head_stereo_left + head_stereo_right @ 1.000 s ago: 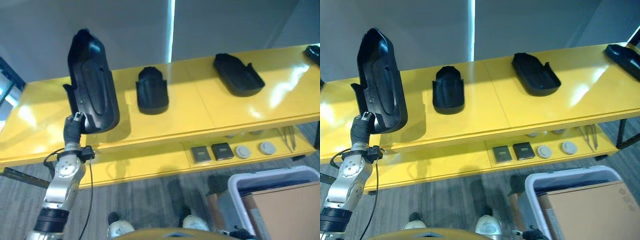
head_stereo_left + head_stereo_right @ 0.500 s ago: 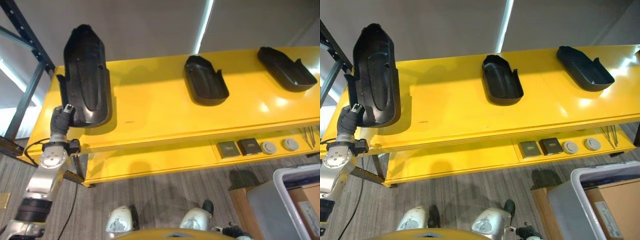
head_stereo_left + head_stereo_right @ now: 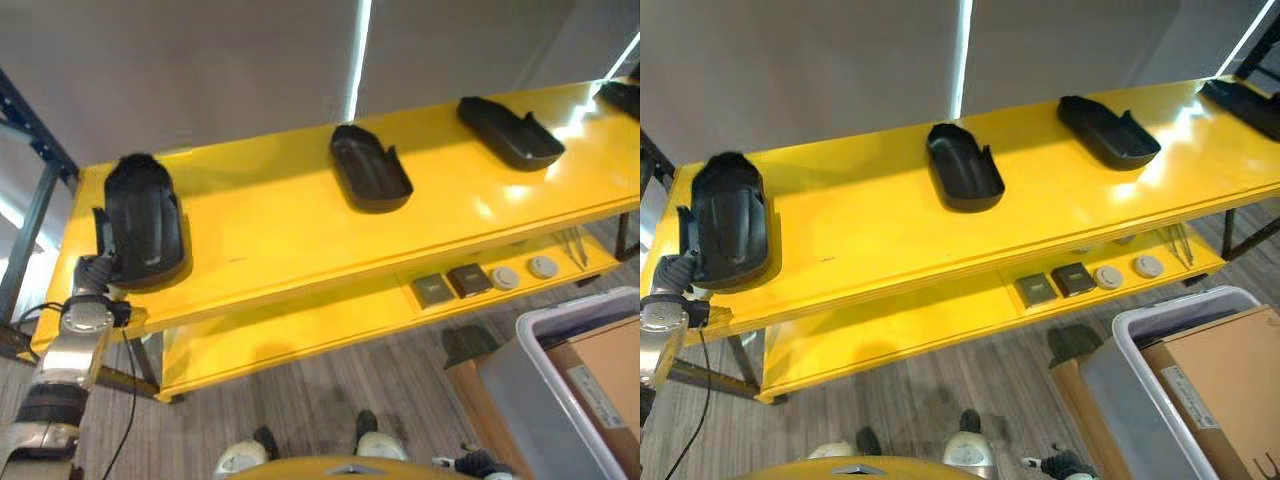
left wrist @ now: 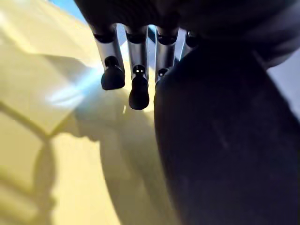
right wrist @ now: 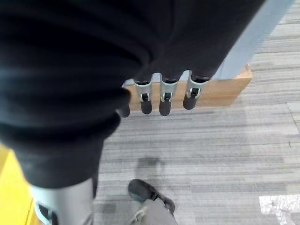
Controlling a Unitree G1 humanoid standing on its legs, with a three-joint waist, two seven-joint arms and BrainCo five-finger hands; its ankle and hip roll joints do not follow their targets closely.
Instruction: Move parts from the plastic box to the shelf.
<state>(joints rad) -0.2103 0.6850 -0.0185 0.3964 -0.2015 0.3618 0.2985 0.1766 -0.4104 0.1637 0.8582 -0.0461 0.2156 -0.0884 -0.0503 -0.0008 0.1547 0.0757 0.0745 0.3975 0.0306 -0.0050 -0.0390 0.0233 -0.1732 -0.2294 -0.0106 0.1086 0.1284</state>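
Step in hand: placement. One black moulded part [image 3: 143, 221] lies on the top board of the yellow shelf [image 3: 280, 215], at its far left end, just inside the front left corner. The left hand [image 3: 93, 272] sits at the part's near end, at the shelf's front lip. Its wrist view shows the fingers [image 4: 133, 70] extended beside the dark part, but whether the thumb grips the part cannot be told.

Other stock on the shelf top: a second black part [image 3: 371, 180] near the middle, a third part [image 3: 505, 131] further right, well apart from each other.

Lower board of the shelf: two dark square pieces [image 3: 451, 284] and two round discs [image 3: 523, 272], right of centre.

Plastic box [image 3: 560, 375]: on the floor below the shelf's right end, a cardboard carton [image 3: 610, 370] inside it.

Right hand [image 5: 161, 96]: hanging over the floor, fingers straight, carrying nothing.

Next move, by judgement: confirm the part rests flat, free the left hand, draw it back off the front lip.

Edges and room: the part lies close to the shelf's left end and front edge, so a snagged withdrawal could drag it off. A broad bare stretch lies between it and the second part.
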